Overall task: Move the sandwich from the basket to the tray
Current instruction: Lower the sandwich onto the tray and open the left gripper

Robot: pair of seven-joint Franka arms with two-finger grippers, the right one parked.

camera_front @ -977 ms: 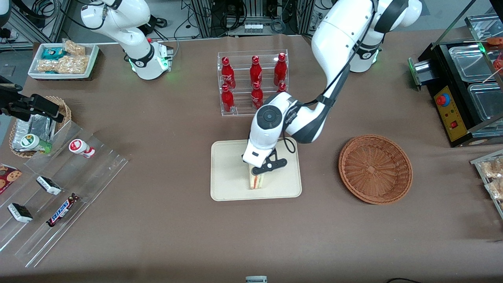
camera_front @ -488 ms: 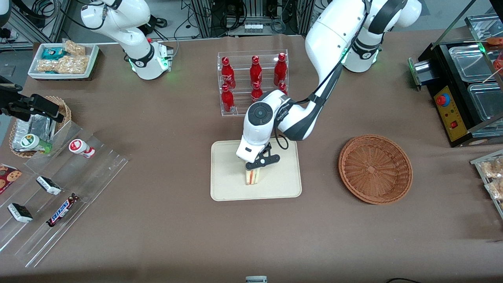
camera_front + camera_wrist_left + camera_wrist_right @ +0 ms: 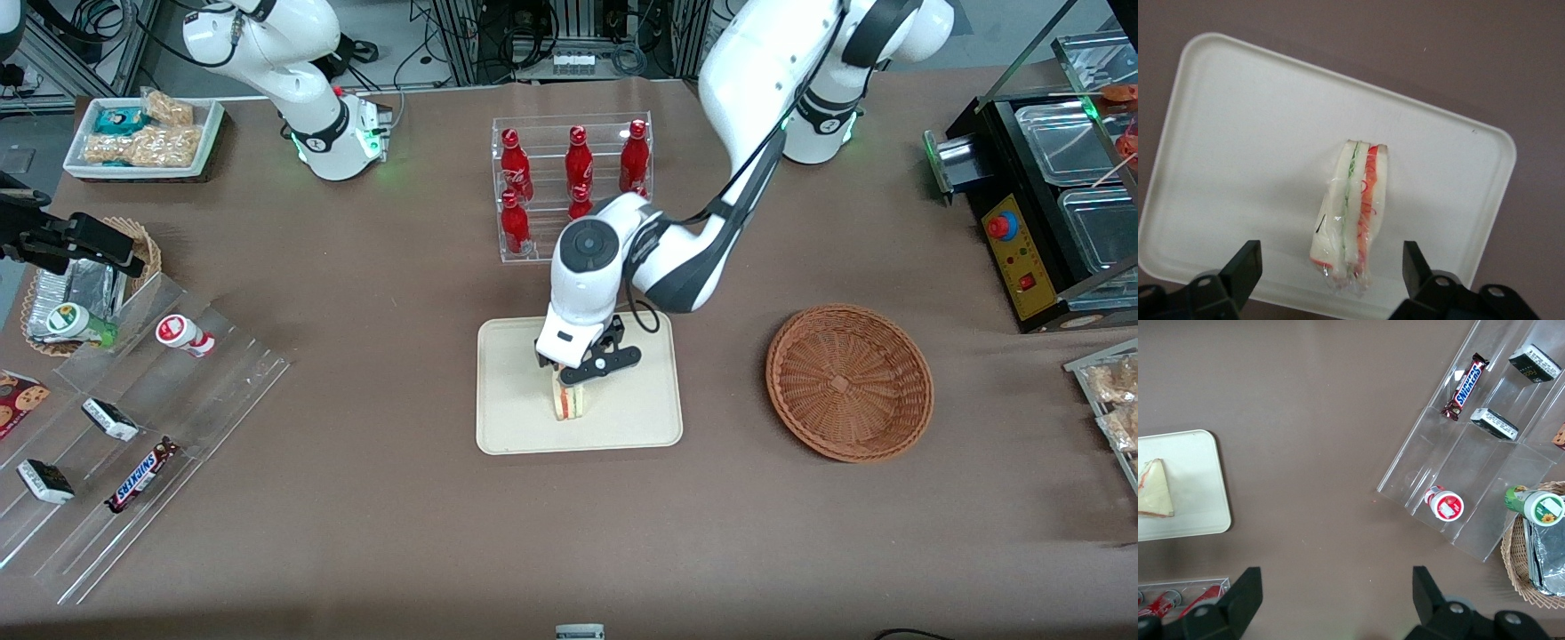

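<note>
The sandwich point(image 3: 570, 404), a wrapped wedge of pale bread with red, orange and green layers, stands on its edge on the cream tray point(image 3: 520, 427). My left gripper point(image 3: 582, 369) hangs just above it. In the left wrist view the gripper point(image 3: 1330, 252) is open: its black fingers point(image 3: 1248, 265) stand wide on either side of the sandwich point(image 3: 1355, 207), with a gap on both sides, over the tray point(image 3: 1238, 133). The reddish-brown wicker basket point(image 3: 849, 382) sits empty toward the working arm's end. The right wrist view shows the sandwich point(image 3: 1155, 490) on the tray point(image 3: 1201, 500).
A clear rack of red bottles point(image 3: 573, 182) stands just farther from the camera than the tray. A clear stepped shelf with snack bars point(image 3: 133, 436) and a small wicker basket with foil packets point(image 3: 84, 284) lie toward the parked arm's end. A black machine point(image 3: 1049, 204) is at the working arm's end.
The wrist has risen a little, and the gripper has opened. The hand now sits slightly higher over the sandwich.
</note>
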